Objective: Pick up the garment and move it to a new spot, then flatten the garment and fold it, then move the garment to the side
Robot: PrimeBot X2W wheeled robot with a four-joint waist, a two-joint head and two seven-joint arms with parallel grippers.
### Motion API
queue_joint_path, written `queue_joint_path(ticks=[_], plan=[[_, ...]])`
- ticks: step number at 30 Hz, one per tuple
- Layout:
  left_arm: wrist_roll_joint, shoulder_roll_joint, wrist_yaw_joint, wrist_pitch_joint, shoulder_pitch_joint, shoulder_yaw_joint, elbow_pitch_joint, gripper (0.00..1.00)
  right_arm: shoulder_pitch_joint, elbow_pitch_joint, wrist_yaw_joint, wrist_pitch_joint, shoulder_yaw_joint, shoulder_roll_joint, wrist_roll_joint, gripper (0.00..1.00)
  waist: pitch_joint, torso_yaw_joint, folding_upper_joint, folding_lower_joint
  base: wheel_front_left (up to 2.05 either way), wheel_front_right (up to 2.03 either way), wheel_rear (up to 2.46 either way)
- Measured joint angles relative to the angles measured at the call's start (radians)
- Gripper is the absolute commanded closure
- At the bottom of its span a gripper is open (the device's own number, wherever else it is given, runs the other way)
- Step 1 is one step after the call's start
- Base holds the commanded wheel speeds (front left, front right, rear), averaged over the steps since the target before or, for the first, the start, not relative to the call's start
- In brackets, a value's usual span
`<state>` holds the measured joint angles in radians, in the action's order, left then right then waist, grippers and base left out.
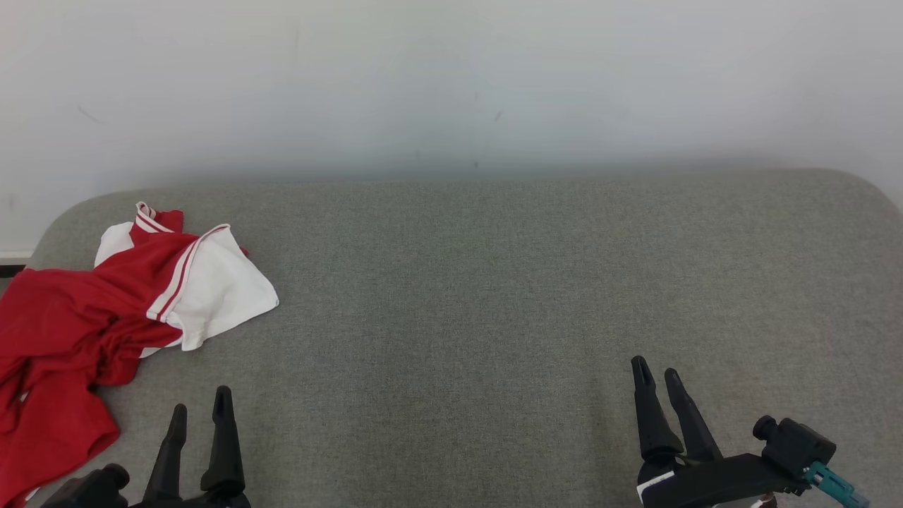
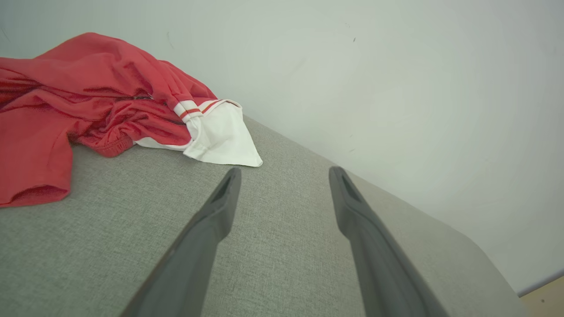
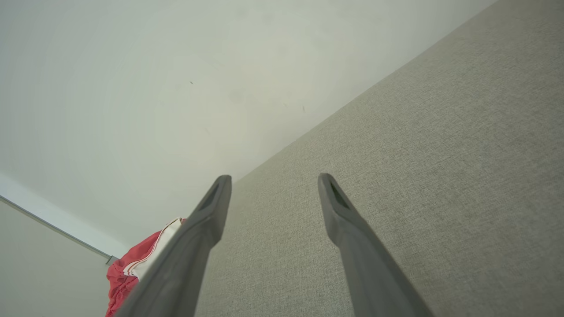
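The left gripper [image 1: 200, 401] stood with its two dark fingers spread wide and nothing between them, low at the near side of the grey fabric-covered table [image 1: 494, 296], fingers pointing away from the robot. The right gripper [image 1: 655, 368] was likewise wide and empty, well apart at the near right, its fingers canted slightly leftward. The garment [image 1: 77, 317] — a red shirt with a white, red-striped sleeve — lay crumpled at the table's left end, running out of the head view at the lower left, near the left gripper but touching neither. It looked light, thin and limp, likely to sag and bunch wherever it was lifted, so a pinch on one loose layer might slip or drag only part of it. The better hold seemed the thick rumpled red fold nearest the left fingers, or the hemmed edge of the white sleeve — either within a short reach forward and left for that arm.
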<state>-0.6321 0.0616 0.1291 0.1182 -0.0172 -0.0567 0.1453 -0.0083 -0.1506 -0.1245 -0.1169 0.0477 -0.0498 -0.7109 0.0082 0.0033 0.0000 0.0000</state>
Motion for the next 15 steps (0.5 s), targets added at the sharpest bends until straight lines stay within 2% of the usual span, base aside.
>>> queue_joint_path(ticks=[15], plan=[[0.187, 0.011, -0.013, 0.039, 0.005, 0.010, -0.001, 0.00, 0.010, 0.021, -0.001, -0.042, 0.016, 0.000, 0.204, 0.00, 0.000, -0.001, 0.0000, 0.0000, 0.00, 0.00, 0.00]])
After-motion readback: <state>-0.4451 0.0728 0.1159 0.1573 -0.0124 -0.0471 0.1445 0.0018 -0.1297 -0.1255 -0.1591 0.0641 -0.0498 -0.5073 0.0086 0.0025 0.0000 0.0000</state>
